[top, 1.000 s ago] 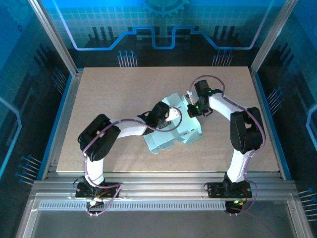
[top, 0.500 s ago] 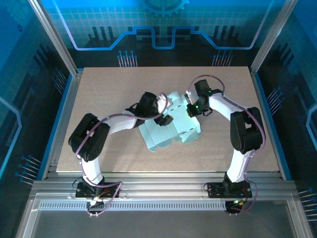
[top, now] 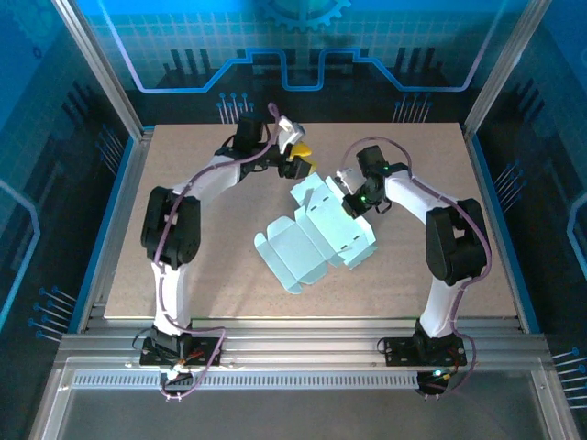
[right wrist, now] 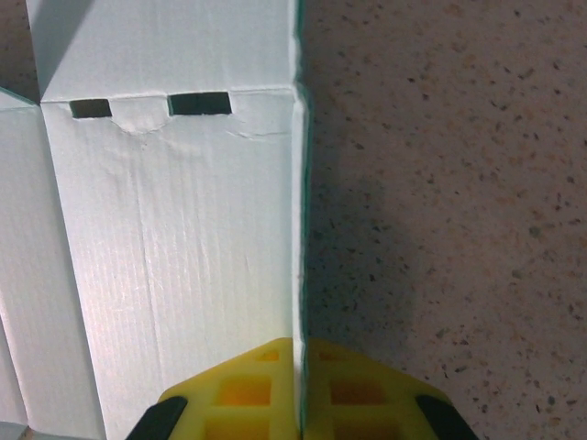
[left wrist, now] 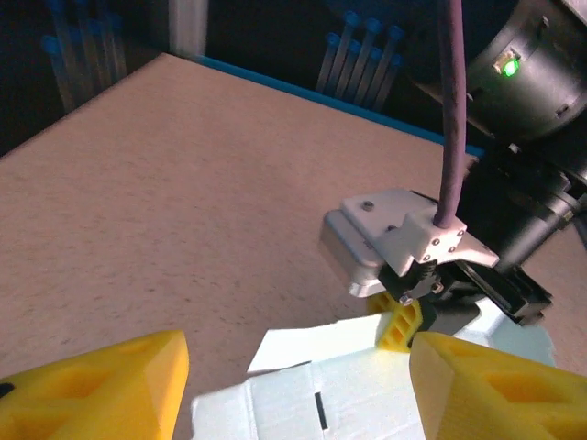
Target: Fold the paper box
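Middle of the desk (top: pixel 183 275), the paper box (top: pixel 312 246) lies mostly unfolded, flaps out. Right end effector (right wrist: pixel 298 371) is pinched tight on its edge. Left end effector (top: pixel 299 163) hovers just past its far corner, fingers spread wide, gripping nothing.

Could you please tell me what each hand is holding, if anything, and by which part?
The right hand pinches the paper box by a panel's side edge; the left hand is open, holding nothing.
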Robot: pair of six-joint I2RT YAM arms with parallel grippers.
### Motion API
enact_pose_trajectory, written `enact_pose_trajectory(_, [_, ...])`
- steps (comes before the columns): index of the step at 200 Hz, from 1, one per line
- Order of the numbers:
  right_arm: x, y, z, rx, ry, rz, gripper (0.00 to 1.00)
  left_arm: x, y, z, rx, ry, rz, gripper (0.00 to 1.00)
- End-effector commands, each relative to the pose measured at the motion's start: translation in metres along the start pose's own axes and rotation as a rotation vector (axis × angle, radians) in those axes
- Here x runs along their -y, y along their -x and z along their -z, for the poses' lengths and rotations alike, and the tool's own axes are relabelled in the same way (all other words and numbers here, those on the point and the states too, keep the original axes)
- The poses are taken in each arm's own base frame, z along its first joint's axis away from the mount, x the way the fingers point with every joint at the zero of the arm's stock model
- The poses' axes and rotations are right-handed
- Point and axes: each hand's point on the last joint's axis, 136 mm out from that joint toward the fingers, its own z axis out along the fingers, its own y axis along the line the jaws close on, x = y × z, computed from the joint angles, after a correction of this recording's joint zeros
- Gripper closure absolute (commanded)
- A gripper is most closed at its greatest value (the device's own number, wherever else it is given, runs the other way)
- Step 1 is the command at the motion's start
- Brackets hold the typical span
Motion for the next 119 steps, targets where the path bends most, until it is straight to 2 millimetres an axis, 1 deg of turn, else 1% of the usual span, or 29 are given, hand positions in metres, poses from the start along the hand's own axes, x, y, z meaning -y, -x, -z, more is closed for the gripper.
enact_pose_trajectory(1, [-0.014, 0.013, 0.017, 0.037, 0.020, 0.095, 1.00, 0.029, -0.011, -0.008, -0.059, -0.231, -0.014, 0.34])
enact_pose_trajectory(23, [-0.021, 0.014, 0.019, 0.039, 0.039, 0.124, 1.00, 0.031, -0.017, -0.017, -0.130, -0.278, -0.047, 0.33])
enact_pose_trajectory(30, [-0.023, 0.014, 0.018, 0.037, 0.046, 0.129, 1.00, 0.030, -0.022, -0.020, -0.147, -0.287, -0.050, 0.33])
enact_pose_trajectory(48, [-0.028, 0.014, 0.018, 0.031, 0.078, 0.130, 1.00, 0.029, -0.030, -0.024, -0.153, -0.309, -0.077, 0.34])
enact_pose_trajectory(63, [-0.031, 0.015, 0.019, 0.028, 0.089, 0.134, 1.00, 0.029, -0.038, -0.029, -0.144, -0.331, -0.104, 0.36])
enact_pose_trajectory(83, [-0.032, 0.015, 0.020, 0.025, 0.088, 0.133, 1.00, 0.026, -0.044, -0.036, -0.149, -0.339, -0.081, 0.37])
enact_pose_trajectory(119, [-0.030, 0.016, 0.021, 0.020, 0.080, 0.127, 1.00, 0.038, -0.052, -0.046, -0.191, -0.377, -0.070, 0.40])
